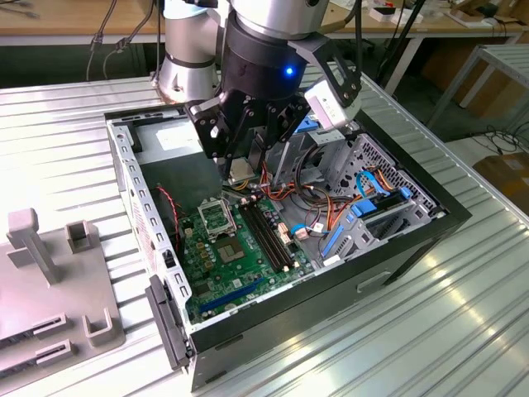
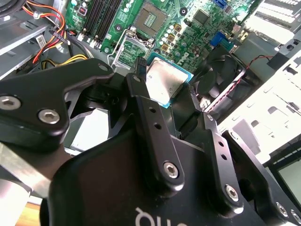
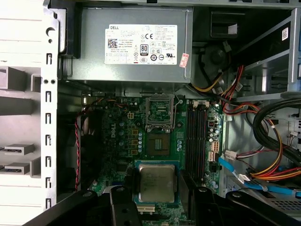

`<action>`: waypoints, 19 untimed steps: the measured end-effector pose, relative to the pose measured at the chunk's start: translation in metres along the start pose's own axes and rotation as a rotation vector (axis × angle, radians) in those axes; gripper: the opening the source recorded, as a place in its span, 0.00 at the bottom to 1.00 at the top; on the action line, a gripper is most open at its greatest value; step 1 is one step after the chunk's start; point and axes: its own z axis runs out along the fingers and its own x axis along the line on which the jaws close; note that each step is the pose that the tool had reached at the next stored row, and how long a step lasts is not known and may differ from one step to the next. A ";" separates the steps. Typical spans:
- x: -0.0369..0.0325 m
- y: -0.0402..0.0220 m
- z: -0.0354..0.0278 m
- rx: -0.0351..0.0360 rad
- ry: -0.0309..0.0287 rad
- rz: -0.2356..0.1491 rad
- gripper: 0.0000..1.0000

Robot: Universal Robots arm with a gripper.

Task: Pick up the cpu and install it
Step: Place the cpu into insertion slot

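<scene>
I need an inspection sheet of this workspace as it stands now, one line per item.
Surface: ribbed metal table carrying an open computer case.
Job's things: cpu held above the green board; socket empty.
Clutter: grey holders on the table, at the exterior view's left.
Grippers: gripper shut on the cpu.
Cables: coloured wires inside the case beside the board.
Surroundings: wooden benches behind the table.
</scene>
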 end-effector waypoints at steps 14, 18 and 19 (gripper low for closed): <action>0.0001 -0.0038 0.0036 0.0000 0.0000 0.000 0.47; 0.0001 -0.0038 0.0049 0.0000 0.0000 0.000 0.47; 0.0001 -0.0039 0.0052 0.0001 0.0000 0.000 0.47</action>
